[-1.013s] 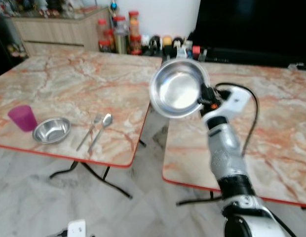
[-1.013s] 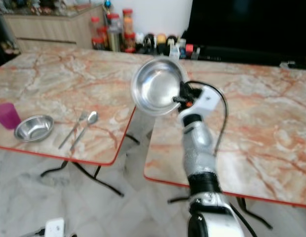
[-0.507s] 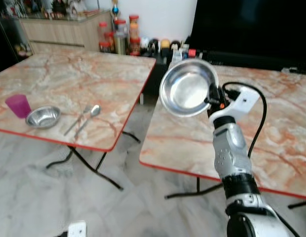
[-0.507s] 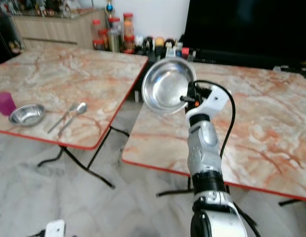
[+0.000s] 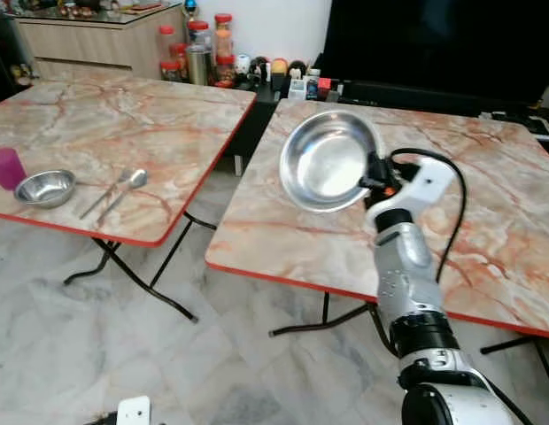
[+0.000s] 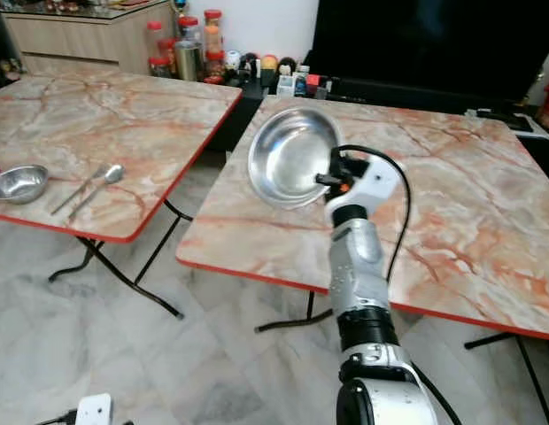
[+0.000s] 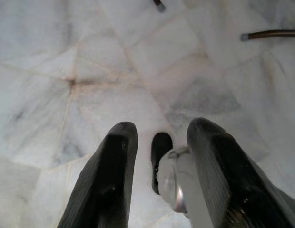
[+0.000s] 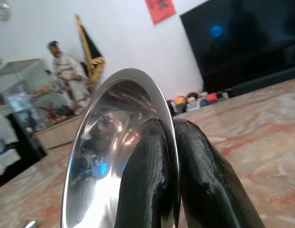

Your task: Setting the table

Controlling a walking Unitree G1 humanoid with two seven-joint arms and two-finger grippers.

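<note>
While my left gripper (image 7: 157, 156) hangs idle over the pale floor with its 2 fingers parted and nothing between them, the work is all on my right side. My right gripper (image 5: 370, 183) is raised in front of me with both fingers pinched tight on the rim of the steel plate (image 5: 328, 160), 1 finger on each face of the rim, as the right wrist view shows. I see the plate held nearly on edge, its hollow turned toward my head camera, above the near half of the right table (image 5: 487, 230). So the plate lies straight out past the fingertips, and to set it down I judge the wrist must roll until the plate lies flat over the marble top below. Farther to my left, the left table (image 5: 168, 133) carries a small steel bowl (image 5: 45, 188), a fork (image 5: 103, 193) and a spoon (image 5: 122, 189) side by side, and a purple cup (image 5: 5, 167). Beyond both tables, jars and bottles (image 5: 204, 53) stand near a dark screen (image 5: 434, 44).
</note>
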